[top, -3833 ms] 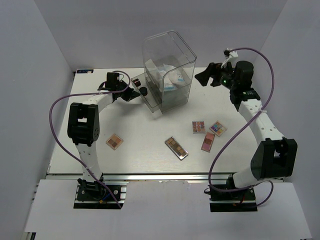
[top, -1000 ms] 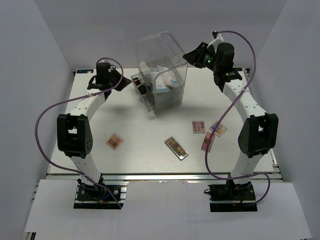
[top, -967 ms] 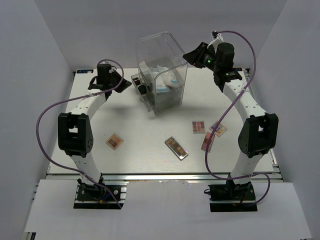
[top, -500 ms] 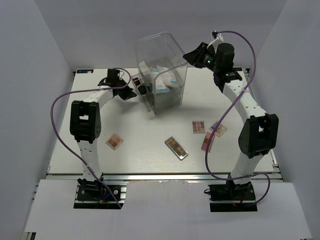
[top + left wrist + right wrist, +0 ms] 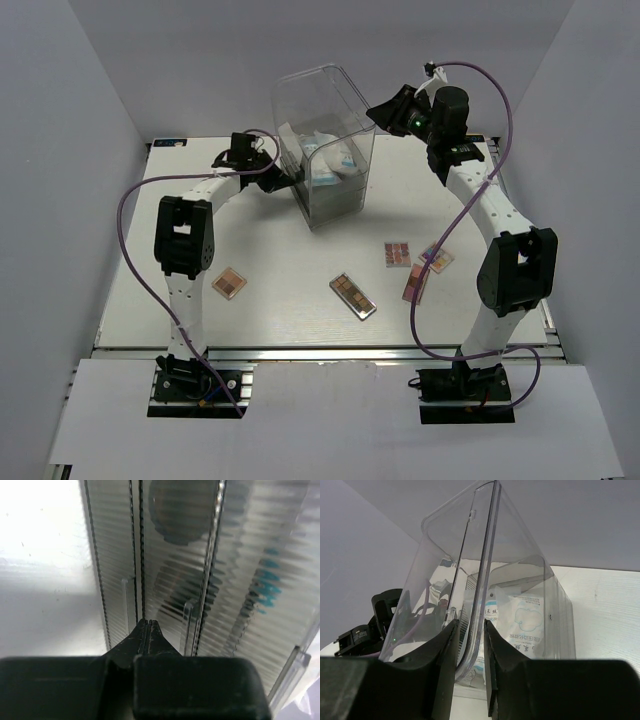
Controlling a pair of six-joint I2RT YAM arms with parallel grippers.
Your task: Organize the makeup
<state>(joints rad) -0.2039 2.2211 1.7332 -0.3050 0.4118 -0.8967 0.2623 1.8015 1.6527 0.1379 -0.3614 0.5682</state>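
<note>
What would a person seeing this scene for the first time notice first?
A tall clear box stands at the back centre with white packets inside. The right gripper clasps its upper wall; the shut left gripper is at its ribbed left side. Flat palettes lie scattered on the table in front.

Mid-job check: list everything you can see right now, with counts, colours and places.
Clear box: one, transparent, back centre, tilted.
White packets: apparently two, inside the box.
Dark round shape: one, blurred behind the box's ribbed wall.
Brown palettes: two, front left and front centre.
Pink palettes: two, front right, second at.
Multicolour palette: one, front right.
Table: one, white.
Left claw: black, shut, tips at the box's ribbed wall.
Right claw: black, shut on the box's upper wall.
</note>
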